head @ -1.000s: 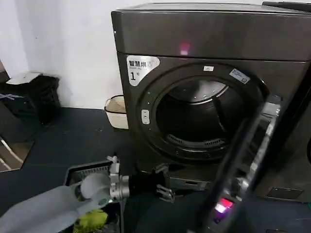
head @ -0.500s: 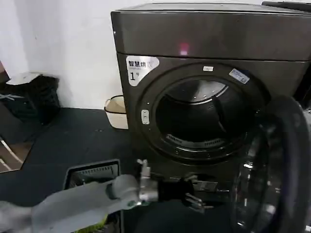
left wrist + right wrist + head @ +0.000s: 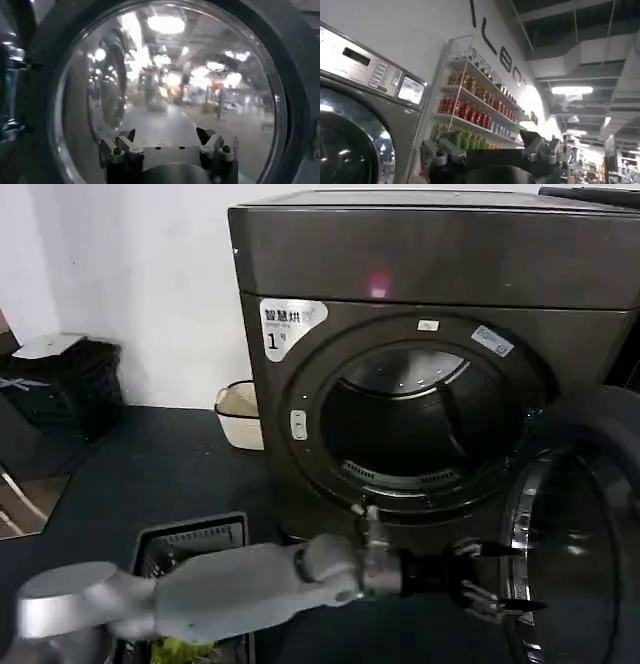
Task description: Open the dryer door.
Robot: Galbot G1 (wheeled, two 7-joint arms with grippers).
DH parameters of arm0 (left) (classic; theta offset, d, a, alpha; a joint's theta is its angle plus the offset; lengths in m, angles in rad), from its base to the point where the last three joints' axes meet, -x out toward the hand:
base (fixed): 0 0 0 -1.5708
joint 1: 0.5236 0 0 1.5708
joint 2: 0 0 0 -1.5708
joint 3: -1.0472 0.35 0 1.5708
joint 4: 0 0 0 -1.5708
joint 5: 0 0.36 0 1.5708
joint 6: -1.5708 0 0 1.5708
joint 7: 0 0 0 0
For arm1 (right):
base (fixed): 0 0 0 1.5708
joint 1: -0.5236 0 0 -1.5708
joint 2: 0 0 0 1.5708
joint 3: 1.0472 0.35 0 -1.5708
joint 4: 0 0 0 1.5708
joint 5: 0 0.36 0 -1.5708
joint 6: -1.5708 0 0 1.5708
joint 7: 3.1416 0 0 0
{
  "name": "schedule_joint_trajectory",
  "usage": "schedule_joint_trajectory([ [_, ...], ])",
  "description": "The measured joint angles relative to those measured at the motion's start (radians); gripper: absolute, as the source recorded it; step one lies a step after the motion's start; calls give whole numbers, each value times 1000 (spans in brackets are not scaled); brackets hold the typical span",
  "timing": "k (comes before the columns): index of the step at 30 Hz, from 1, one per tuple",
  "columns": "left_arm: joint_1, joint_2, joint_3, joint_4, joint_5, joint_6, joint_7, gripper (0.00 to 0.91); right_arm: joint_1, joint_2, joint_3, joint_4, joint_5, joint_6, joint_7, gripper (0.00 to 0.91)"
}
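Dark grey dryer (image 3: pixel 430 334) fills the head view, drum exposed. Dryer door (image 3: pixel 575 534) swung wide on the right side, glass facing out. Left gripper (image 3: pixel 487 582) reaches low across to the door's chrome rim, fingers spread, gripping nothing. Left wrist view: door glass (image 3: pixel 170 85) right ahead, fingers (image 3: pixel 116 150) apart. Right wrist view: right gripper (image 3: pixel 490 150) released, pointing up beside another machine (image 3: pixel 355 115) and stocked shelves (image 3: pixel 475 110).

Setting: laundry shop / laundromat-type retail space. Evidence: dark metallic front-load dryer (image 3: pixel 430 364) w/ numbered label "1" (image 3: pixel 290 324); 2nd commercial machine w/ button control panel (image 3: pixel 367 72); wall shelving (image 3: pixel 480 107) stocked w/ rows of bottles; large wall lettering; exposed ceiling w/ strip lights (image 3: pixel 572 90).
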Motion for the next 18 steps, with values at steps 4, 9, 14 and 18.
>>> schedule_joint_trajectory([
  [4,-15,-71,3,52,2,-7,-8,907,-8,0,19,-4,0,0,0,907],
  [9,-22,-150,8,111,8,-11,-18,907,-22,-1,44,-3,-2,0,-1,907],
  [14,-13,-216,9,161,19,-15,-44,907,-31,-2,71,-3,-2,1,-4,907],
  [18,-10,-249,6,191,28,-21,-69,907,-34,-4,81,-3,-2,3,-6,907],
])
